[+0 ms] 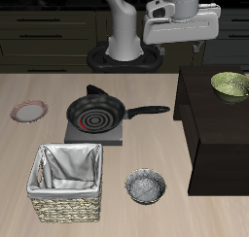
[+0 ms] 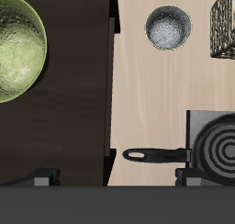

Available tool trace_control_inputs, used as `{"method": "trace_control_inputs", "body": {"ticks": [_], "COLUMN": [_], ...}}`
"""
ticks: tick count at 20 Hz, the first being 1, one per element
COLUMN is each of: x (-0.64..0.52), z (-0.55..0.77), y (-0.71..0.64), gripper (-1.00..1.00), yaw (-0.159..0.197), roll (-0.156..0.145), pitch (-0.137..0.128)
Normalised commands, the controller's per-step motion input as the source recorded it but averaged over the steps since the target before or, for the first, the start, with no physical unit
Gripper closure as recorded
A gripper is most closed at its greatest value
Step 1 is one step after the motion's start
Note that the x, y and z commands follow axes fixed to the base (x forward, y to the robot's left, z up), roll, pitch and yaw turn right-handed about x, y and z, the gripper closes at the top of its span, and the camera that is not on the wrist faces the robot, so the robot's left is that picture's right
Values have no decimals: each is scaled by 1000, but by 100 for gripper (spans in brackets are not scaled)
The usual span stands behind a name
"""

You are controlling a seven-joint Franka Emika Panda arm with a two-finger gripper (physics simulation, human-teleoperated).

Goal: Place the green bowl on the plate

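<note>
**Green bowl on dark cabinet, plate far across the table**

Exterior view: the gripper (image 1: pixel 180 45) hangs high near the table's back; its fingers are not distinguishable here, so opening cannot be told. The green bowl (image 1: pixel 231 84) sits on the dark cabinet (image 1: pixel 216 134), well apart from the plate (image 1: pixel 29 111) at the opposite side of the table (image 1: pixel 146 183). A black frying pan (image 1: pixel 95 113) rests on a small stove. Nearer the front edge stand a wicker basket (image 1: pixel 66 184) and a grey metallic bowl (image 1: pixel 145 186).

Wrist view: green bowl (image 2: pixel 16 46) on the dark surface, untouched. Two finger tips (image 2: pixel 41 175) show far apart: claw wide, holding nothing. Grey metallic bowl (image 2: pixel 168 28) and frying pan (image 2: pixel 216 154) on the pale table.
</note>
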Motion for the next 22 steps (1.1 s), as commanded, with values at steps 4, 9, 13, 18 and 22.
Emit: {"method": "trace_control_inputs", "body": {"ticks": [4,9,13,18,22], "x": [64,78,174,285,160], "z": [27,92,95,108,-59], "y": [338,349,206,146,98], "gripper": [-100,-100,-100,-100,-100], "yaw": [21,28,-2,-29,-6], "roll": [15,-5,-32,-27,-9], "pitch": [-12,-44,-8,15,17]}}
